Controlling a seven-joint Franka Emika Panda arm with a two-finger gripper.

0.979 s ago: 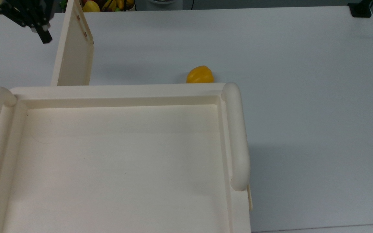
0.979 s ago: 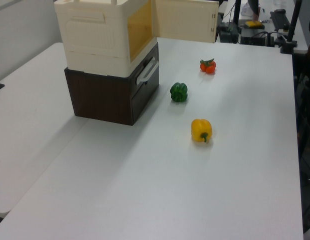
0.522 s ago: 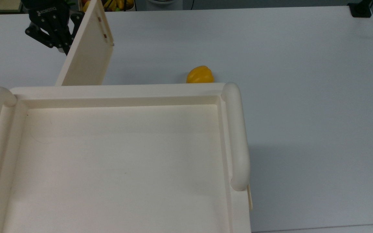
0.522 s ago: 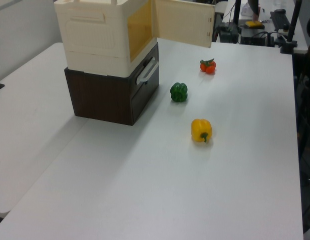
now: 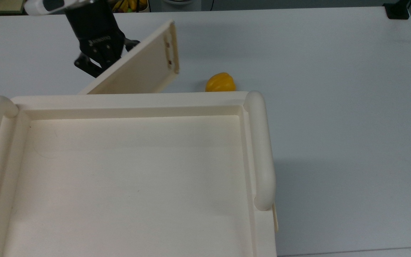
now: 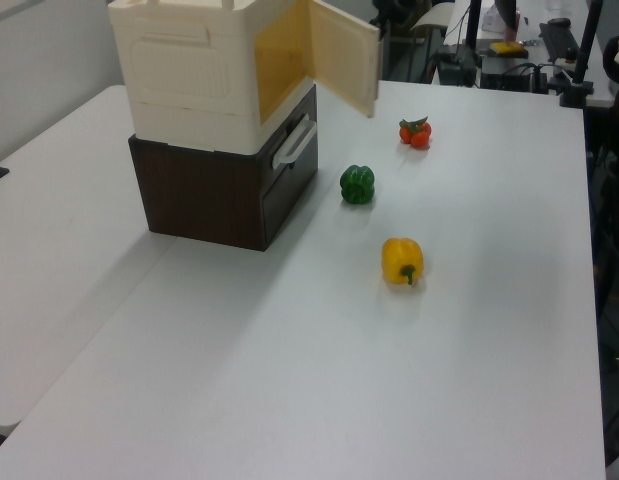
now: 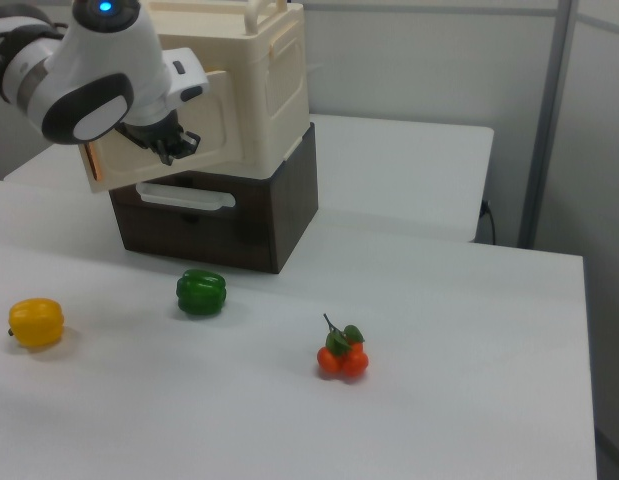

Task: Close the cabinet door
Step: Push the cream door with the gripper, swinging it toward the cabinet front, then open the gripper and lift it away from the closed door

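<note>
1. Left view, nearest first: a yellow bell pepper (image 6: pixel 402 260) lies out on the open white worktop (image 6: pixel 289 380), a green bell pepper (image 6: pixel 357 184) sits beyond it just off the dark brown drawer unit (image 6: pixel 224 190), and a small cluster of tomatoes (image 6: pixel 416 131) lies farther toward the far edge.
2. On the drawer unit stands the cabinet (image 6: pixel 194 70), cream-coloured, near the worktop's left edge in the left view. Its open front shows a yellow-lit interior.
3. What has changed: a second ago the cabinet door (image 5: pixel 137 69) stood almost square to the cabinet front; half a second ago it had begun to tip inward; now it has swung well round and, in the top view, lies at a shallow slant toward the cabinet's front edge. By my judgement that is more than half the closing arc done, with the free edge yet to meet the front.
4. Behind the door's outer face is the gripper (image 5: pixel 100 59), which has travelled with the door from the top view's upper-left corner toward the middle of the far edge. It rests against the door's outer face, pushing rather than grasping.
5. Whether the jaws are spread or closed I cannot tell; nothing appears to be held between them.
6. Judgement: pushing on along the same arc should bring the door flush.
</note>
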